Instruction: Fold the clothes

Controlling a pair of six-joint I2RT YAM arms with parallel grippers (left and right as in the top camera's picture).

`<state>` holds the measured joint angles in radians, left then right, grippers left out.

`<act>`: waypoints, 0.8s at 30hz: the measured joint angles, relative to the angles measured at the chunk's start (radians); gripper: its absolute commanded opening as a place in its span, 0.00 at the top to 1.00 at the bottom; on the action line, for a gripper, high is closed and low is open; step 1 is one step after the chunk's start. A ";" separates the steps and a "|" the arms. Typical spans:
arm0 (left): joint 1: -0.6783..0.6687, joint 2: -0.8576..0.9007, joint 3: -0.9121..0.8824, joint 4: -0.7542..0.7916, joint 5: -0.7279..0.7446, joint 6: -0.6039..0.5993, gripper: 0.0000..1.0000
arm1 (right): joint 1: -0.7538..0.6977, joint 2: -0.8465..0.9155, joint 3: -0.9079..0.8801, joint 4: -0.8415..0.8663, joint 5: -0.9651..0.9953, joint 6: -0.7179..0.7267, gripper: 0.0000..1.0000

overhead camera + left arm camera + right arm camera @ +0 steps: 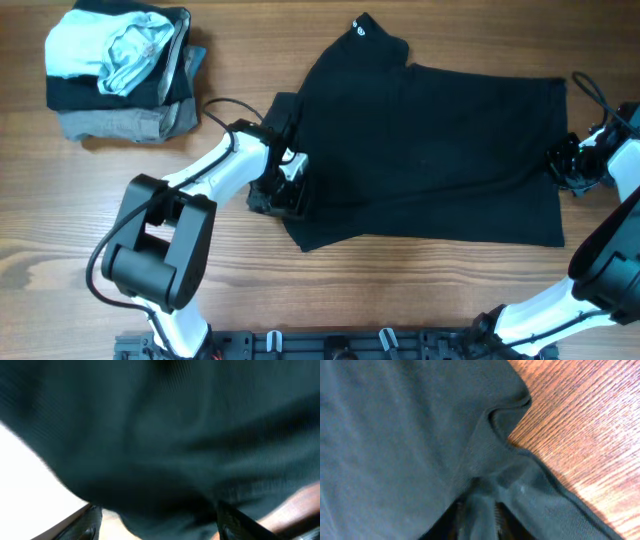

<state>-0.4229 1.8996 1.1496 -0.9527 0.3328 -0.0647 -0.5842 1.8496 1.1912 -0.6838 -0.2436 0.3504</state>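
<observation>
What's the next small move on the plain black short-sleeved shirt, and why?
Probably close the left gripper on the plain black short-sleeved shirt: it sits open at one edge, cloth between its fingers, while the right gripper sits on a pleat at the opposite edge.

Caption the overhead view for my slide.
Black short-sleeved fabric shirt lies spread on wooden table, left gripper and right gripper at opposite edges, stacked garments aside.

black shirt [395, 435] edge on wooden table [580, 425]
</observation>
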 measured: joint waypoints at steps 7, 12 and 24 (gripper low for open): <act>-0.001 -0.002 0.023 -0.116 0.061 0.000 0.42 | 0.000 -0.082 0.006 -0.084 -0.086 -0.033 0.67; -0.026 -0.068 0.078 -0.156 0.076 0.001 0.42 | 0.001 -0.082 0.007 -0.133 -0.140 -0.059 0.67; -0.277 -0.111 -0.089 -0.042 0.003 -0.104 0.41 | 0.001 -0.082 0.007 -0.146 -0.157 -0.084 0.64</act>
<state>-0.6998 1.7885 1.0607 -0.9947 0.3359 -0.1688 -0.5835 1.7672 1.1980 -0.8303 -0.4004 0.2661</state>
